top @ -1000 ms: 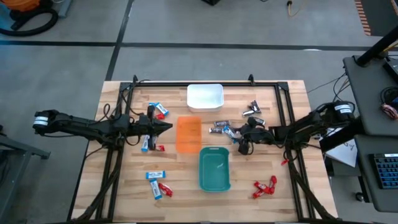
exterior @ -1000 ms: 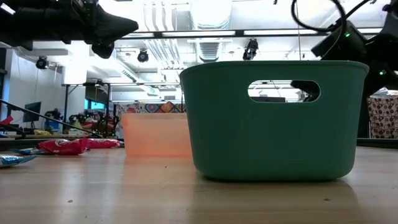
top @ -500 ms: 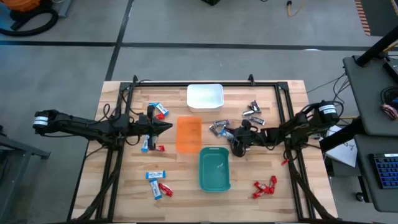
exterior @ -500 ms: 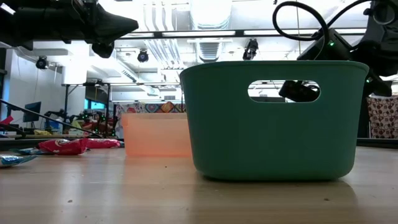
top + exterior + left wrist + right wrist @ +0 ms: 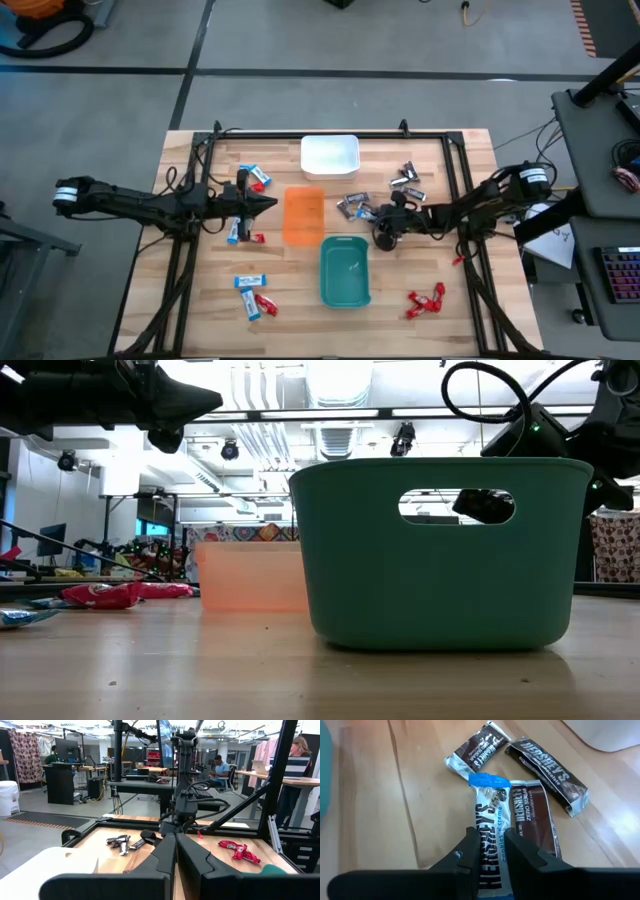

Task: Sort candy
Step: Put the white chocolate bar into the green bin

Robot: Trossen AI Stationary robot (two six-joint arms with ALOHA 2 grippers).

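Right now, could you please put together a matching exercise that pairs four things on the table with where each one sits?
Things:
1. white tray
2. orange tray
3. teal tray
4. right gripper

Places:
A. at the table's near edge, in front of the other two trays
B. at the table's far edge
C. closed around a blue-and-white candy beside the brown ones
D. mid-table, between the other two trays

Pairs: 1-B, 2-D, 3-A, 4-C
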